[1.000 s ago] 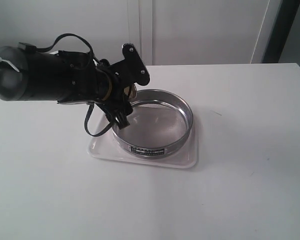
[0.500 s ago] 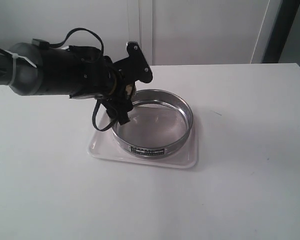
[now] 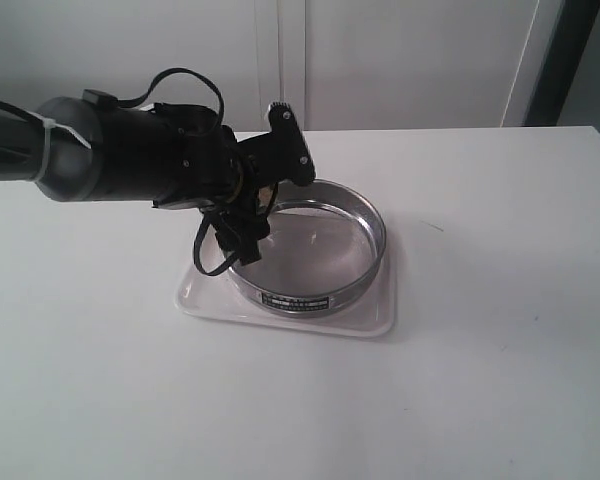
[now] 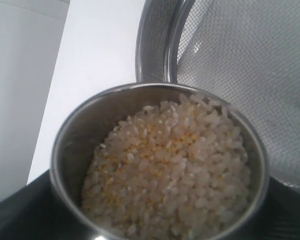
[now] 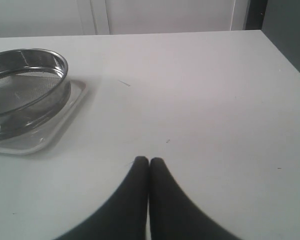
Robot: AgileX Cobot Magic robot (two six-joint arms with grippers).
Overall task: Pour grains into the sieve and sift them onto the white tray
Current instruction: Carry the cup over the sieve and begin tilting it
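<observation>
Gripping a small steel cup, the left tool hangs over the left rim of the sieve, its fingers clamped on the cup. The grains sit heaped inside that cup, whitish rice with yellow granules mixed in. Under the sieve lies the white tray on the counter. Well right of the sieve, the right tool has its fingers pressed together.

Bright, flat light all round
Faint shadow beside the white tray, glints on the sieve rim, grains slightly soft (edges mostly).
</observation>
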